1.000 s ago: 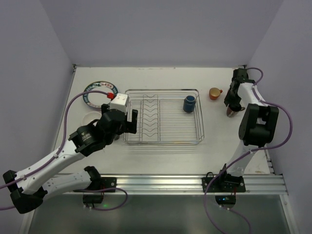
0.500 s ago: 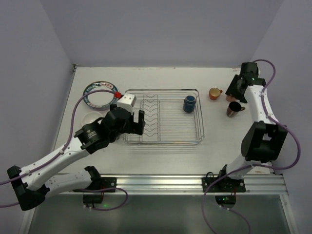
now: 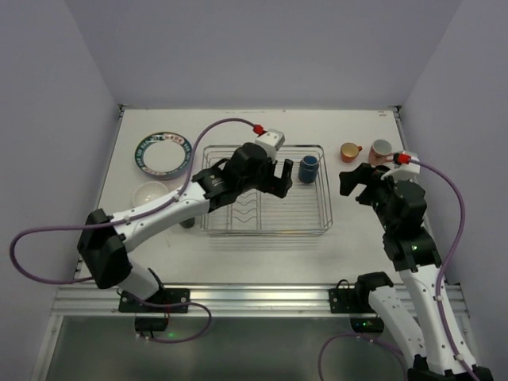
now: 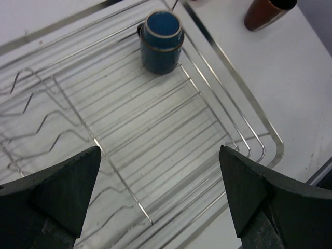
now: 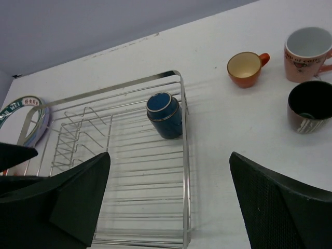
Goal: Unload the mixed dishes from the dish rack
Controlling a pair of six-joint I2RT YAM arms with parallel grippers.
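Blue mug (image 4: 162, 39) alone in dish rack (image 3: 294, 208), so we aim left claw (image 4: 158, 181) at it, spread wide, empty; right claw (image 5: 168, 171) likewise.

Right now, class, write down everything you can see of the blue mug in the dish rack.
The blue mug is small, glossy and ceramic-looking, dark blue outside with a brighter blue underside. It stands upside down, mouth down, on the wire floor of the dish rack, in its far right corner, close to the side wires. Nothing else touches it.
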